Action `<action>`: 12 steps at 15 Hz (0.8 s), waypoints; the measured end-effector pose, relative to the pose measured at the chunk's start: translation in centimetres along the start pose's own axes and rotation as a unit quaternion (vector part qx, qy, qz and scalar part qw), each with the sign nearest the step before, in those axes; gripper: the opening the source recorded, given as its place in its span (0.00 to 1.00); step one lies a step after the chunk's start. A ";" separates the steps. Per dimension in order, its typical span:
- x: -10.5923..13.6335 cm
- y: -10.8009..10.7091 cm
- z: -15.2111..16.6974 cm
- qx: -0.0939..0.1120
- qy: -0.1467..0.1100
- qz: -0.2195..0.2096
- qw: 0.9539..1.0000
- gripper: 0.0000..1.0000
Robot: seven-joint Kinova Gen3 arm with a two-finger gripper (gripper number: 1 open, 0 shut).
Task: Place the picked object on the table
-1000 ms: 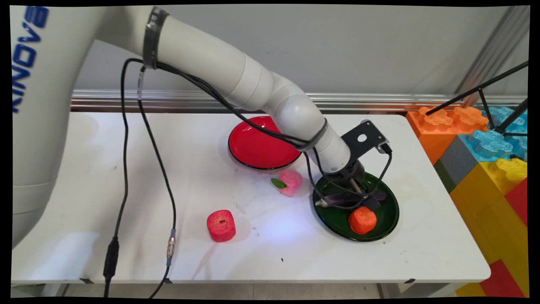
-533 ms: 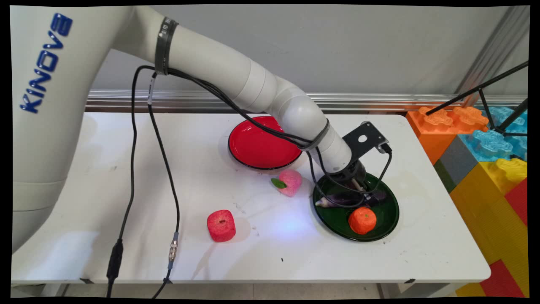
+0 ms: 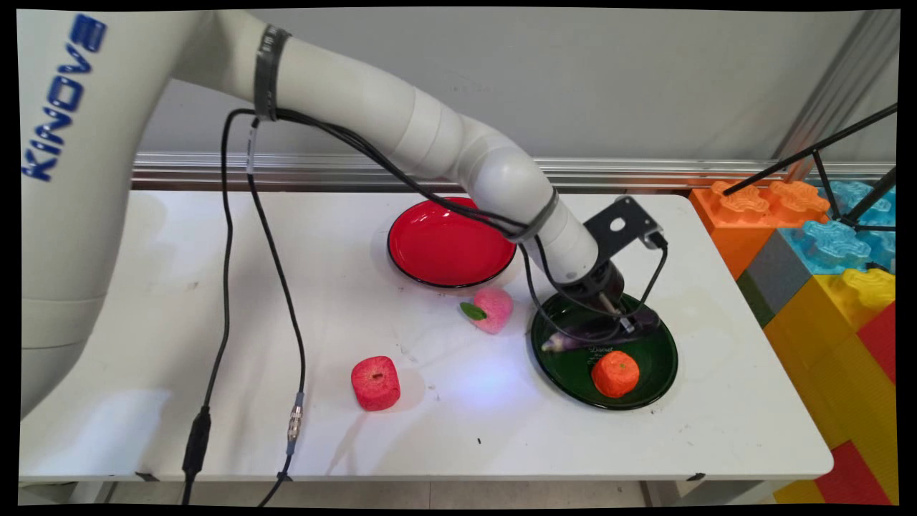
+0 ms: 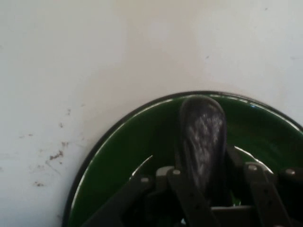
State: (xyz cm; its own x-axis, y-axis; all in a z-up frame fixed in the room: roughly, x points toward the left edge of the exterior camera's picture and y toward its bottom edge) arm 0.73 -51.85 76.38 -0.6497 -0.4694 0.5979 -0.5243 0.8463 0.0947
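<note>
Arm angled down from upper left over green plate (image 3: 655, 365) | gripper (image 3: 622, 321) clamped on purple eggplant (image 3: 589, 333) | orange (image 3: 615, 373) alongside | white bench (image 3: 215, 322)

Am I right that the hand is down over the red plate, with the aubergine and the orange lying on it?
Not quite: the plate under the hand is green, not red. The main view shows the aubergine and the orange lying on that green plate, while the red plate sits apart, farther back with nothing on it.
</note>
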 end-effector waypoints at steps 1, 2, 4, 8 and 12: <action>0.3 -0.1 -0.8 0.001 0.002 0.003 1.000 0.00; 0.5 -0.1 -1.3 0.002 0.003 0.005 1.000 0.00; 0.9 -0.2 -2.9 0.005 0.004 0.013 1.000 0.00; 1.1 -0.3 -6.7 0.000 -0.003 0.042 0.999 0.00; 0.0 -1.0 -10.4 -0.015 -0.022 0.083 0.996 0.00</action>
State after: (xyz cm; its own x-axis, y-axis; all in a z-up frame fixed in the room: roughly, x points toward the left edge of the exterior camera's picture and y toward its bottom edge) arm 6.97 -50.07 84.51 -0.7496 -0.3329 0.5721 -0.3919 0.9197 0.0216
